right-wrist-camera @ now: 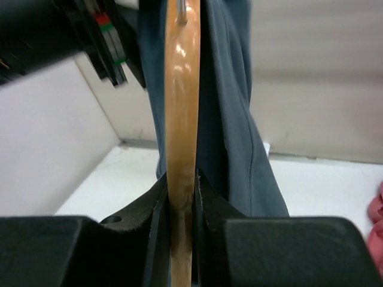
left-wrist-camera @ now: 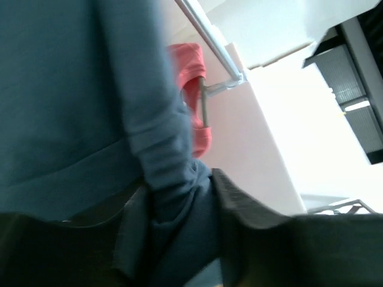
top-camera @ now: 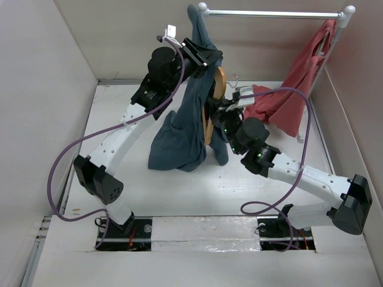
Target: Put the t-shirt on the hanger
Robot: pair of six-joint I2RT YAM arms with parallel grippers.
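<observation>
Left tool (left-wrist-camera: 182,224): clamped on a fold of the t-shirt (top-camera: 182,128), held high.
Drape: cloth hangs from that grip, lower end resting on the counter (top-camera: 179,191).
Right tool (right-wrist-camera: 181,200): closed on the hanger (right-wrist-camera: 181,107), upright against the cloth.

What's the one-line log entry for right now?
left hand: shut on t-shirt, held high | right hand: shut on hanger | t-shirt hangs beside hanger

No writing, label, brand, number or sign can be read in any view.
</observation>
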